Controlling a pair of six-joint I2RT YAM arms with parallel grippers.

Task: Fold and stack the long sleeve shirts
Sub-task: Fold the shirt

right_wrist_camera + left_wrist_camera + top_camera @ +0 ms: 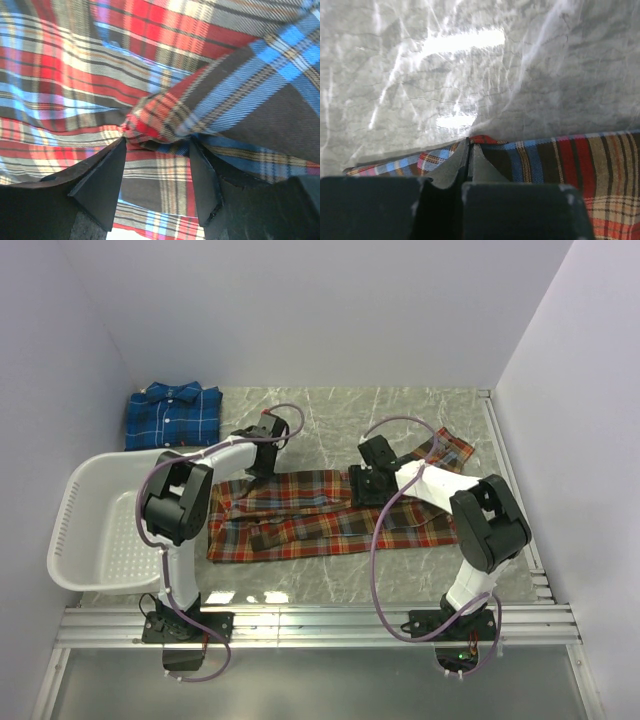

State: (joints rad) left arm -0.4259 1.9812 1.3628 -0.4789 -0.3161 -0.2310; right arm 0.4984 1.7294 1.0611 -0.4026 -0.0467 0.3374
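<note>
Left of the red-orange shirt, you have the white basket. The blue shirt lies folded beyond and left of it, well apart. The red-orange shirt lies partly folded on the desk. Your left gripper has its jaws closed tight on that shirt's far edge. Your right gripper, at the shirt's right part, has its jaws half apart, closing around a bunched fold.

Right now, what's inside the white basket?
In the white basket only its own holey floor shows, nothing else. The left arm covers one side of it, so that part is hidden.
</note>
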